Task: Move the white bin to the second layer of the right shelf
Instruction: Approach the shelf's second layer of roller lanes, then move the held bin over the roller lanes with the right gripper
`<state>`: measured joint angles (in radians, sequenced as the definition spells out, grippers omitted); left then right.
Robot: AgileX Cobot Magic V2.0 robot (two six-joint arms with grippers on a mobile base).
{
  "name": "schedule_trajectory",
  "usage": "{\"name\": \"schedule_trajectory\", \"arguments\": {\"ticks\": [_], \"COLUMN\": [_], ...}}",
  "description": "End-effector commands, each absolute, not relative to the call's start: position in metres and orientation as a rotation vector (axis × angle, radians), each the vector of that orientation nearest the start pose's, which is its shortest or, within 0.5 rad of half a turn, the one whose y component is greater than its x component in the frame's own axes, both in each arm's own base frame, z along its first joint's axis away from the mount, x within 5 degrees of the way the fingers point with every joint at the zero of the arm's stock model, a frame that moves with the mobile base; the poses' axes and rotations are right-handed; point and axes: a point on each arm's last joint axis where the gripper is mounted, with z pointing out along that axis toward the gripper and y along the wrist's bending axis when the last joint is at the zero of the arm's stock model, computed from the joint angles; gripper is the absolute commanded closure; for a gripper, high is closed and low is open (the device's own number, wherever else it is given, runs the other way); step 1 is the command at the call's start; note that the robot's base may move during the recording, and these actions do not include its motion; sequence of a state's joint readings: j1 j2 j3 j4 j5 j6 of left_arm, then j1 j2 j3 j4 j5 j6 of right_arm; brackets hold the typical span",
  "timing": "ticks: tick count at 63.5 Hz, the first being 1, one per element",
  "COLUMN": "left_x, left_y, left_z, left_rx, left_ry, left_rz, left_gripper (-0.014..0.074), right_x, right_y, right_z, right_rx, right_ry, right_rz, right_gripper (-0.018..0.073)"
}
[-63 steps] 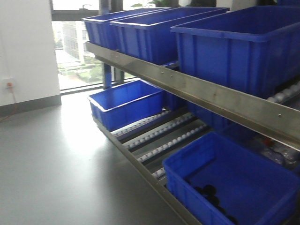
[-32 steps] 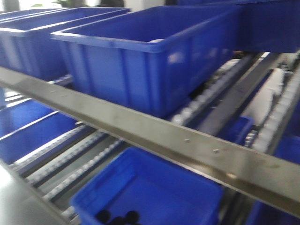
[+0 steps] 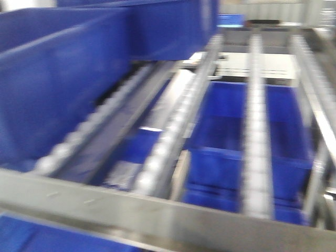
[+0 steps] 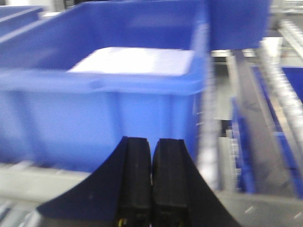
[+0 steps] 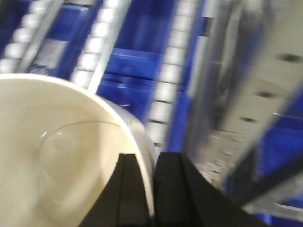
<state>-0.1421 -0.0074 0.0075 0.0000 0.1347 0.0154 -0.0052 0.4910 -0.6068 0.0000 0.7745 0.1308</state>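
The white bin [image 5: 57, 156] fills the lower left of the right wrist view, cream and glossy, seen from above. My right gripper [image 5: 151, 163] is shut on its rim, one finger inside the wall and one outside. It hangs above blurred roller rails [image 5: 163, 90] of the shelf. In the front view the shelf level [image 3: 257, 131] shows as long rails lined with white rollers, with a steel front bar [image 3: 157, 210]. My left gripper [image 4: 151, 149] is shut and empty, in front of a blue crate [image 4: 104, 104]. The bin does not show in the front view.
A large blue crate [image 3: 58, 89] sits on the rails at the left in the front view. More blue crates [image 3: 236, 157] lie below the rails. A white sheet [image 4: 135, 60] lies inside the crate in the left wrist view. All views are motion-blurred.
The front view has swung right and closer along the rack: from the whole rack with floor, past the upper crates, to the open roller rails beside a crate.
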Motion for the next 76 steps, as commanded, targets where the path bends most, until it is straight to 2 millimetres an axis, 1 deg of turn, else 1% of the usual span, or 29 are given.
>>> {"name": "schedule_trajectory", "arguments": {"ticks": [1, 76], "left_x": [0.0560, 0.0560], "left_y": [-0.0082, -0.0082], "left_z": [0.1951, 0.1951], "left_rx": [0.123, 0.123], "left_ry": [1.549, 1.549], "left_rz": [-0.105, -0.105], "left_gripper": [0.0512, 0.0512], "right_x": [0.0904, 0.0903], "right_y": [-0.0016, -0.0016], "right_z": [0.3285, 0.3284], "right_rx": [0.139, 0.139], "right_ry": [2.026, 2.027], "right_rz": [0.063, 0.063], "right_gripper": [0.0399, 0.0399]}}
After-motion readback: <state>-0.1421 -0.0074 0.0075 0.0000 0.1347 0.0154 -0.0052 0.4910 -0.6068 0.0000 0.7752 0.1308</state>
